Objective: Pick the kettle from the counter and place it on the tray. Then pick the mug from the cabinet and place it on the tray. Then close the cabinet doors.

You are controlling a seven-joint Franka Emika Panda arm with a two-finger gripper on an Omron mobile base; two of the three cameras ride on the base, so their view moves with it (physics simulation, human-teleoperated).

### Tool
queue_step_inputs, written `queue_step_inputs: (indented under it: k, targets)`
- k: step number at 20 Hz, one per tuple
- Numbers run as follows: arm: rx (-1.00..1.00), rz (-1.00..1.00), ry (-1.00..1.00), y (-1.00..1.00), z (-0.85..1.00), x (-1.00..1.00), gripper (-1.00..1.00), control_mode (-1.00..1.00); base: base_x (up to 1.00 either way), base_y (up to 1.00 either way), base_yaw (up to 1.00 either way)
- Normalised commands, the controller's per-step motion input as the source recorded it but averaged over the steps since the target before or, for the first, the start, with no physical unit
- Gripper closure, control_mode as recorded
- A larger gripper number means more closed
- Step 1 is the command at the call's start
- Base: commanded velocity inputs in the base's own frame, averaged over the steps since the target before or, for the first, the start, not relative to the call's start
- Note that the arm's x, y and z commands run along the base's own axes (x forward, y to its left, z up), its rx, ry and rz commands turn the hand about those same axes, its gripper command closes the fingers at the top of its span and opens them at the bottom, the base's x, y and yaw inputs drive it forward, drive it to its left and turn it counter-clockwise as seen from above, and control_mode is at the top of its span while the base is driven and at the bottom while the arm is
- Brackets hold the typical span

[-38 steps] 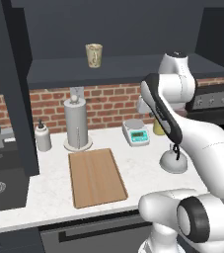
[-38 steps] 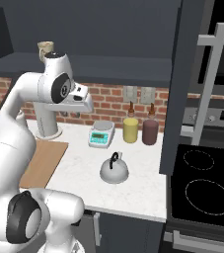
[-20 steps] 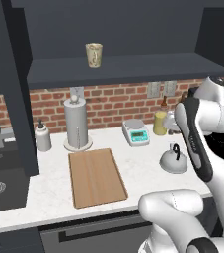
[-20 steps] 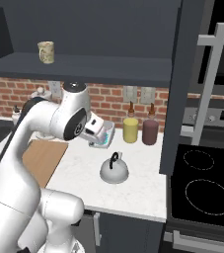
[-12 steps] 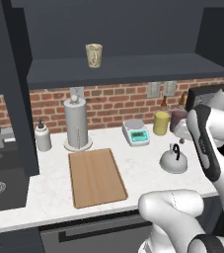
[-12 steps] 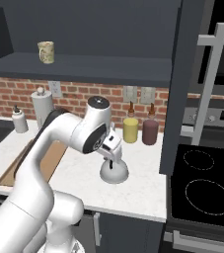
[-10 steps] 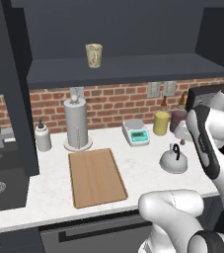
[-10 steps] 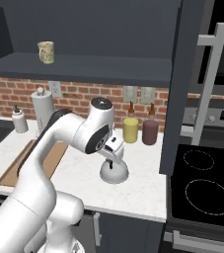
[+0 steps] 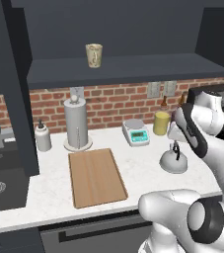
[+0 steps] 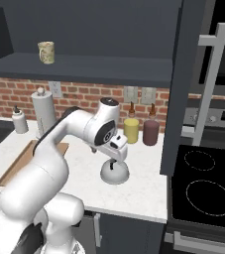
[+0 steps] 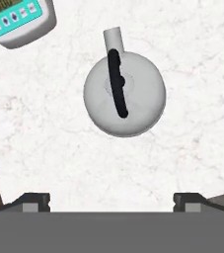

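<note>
Kettle (image 11: 124, 93) sits on the white worktop (image 11: 192, 138) — fingers (image 11: 34, 201) spread wide apart above it, touching nothing.

Flat, even rendered light with no glare; the white surface (image 9: 49, 188) is bright, the cabinet (image 9: 133, 29) interior dim; shadows faint and soft; edges slightly soft, no distortion
</note>
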Motion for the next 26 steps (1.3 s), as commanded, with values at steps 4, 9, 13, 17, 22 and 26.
queue_step_inputs:
  k: [4,9,13,17,22,26]
  targets:
    - [0.00,0.03,0.10,0.00,-0.46,0.48,-1.00,-1.00,0.00,0.00,0.00]
    - [0.00,0.07,0.11,-0.06,-0.34,0.43,-1.00,-1.00,0.00,0.00,0.00]
    - [0.00,0.08,0.02,-0.22,-0.16,0.30,-1.00,-1.00,0.00,0.00,0.00]
    - [0.00,0.08,0.00,-0.29,-0.19,0.14,-1.00,-1.00,0.00,0.00,0.00]
    - [0.00,0.07,0.05,-0.11,-0.39,0.23,-1.00,-1.00,0.00,0.00,0.00]
    - [0.00,0.05,0.06,0.00,-0.37,0.19,-1.00,-1.00,0.00,0.00,0.00]
